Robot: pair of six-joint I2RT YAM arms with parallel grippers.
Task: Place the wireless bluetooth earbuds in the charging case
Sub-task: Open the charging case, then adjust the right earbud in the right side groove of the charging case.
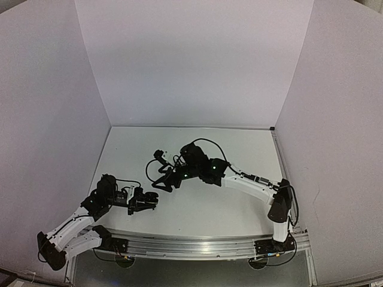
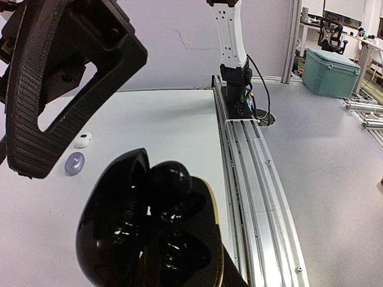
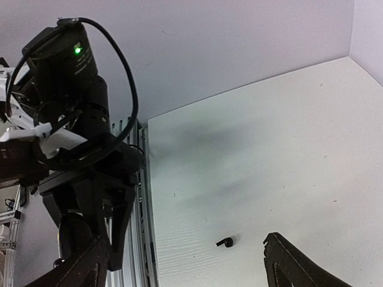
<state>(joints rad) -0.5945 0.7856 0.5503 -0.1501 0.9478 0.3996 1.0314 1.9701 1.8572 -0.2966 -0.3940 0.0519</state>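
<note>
Black bud (image 3: 225,242) lies loose on the white surface (image 3: 287,137), in the right wrist view. It sits in the gap between the two fingers of the right hand (image 3: 185,239). From the middle of that gap it is at 3 o'clock, so off-centre and closer to the finger on that side; touching neither finger as far as I can tell. Long axis looks like 9-to-3, short stem toward 9, i.e. across the gap rather than along it. Too small to be sure.

Right hand: wide open, nothing in it. It is not clearly the nearer one.

Left hand (image 1: 148,200): clamped on the open black case (image 2: 149,233), lid up, dark rounded shapes inside. I cannot tell whether a bud is already seated there. In the top view this hand sits at about 7 o'clock from the right hand, close by but apart.

My guess at the next move: shift the right hand a little toward 3 o'clock to centre the bud, drop, pinch, then carry it toward 7 o'clock to the case.

Also on the surface in the left wrist view: a white piece (image 2: 83,140) and a lilac-grey piece (image 2: 75,162), side by side; bud or case, cannot tell.
</note>
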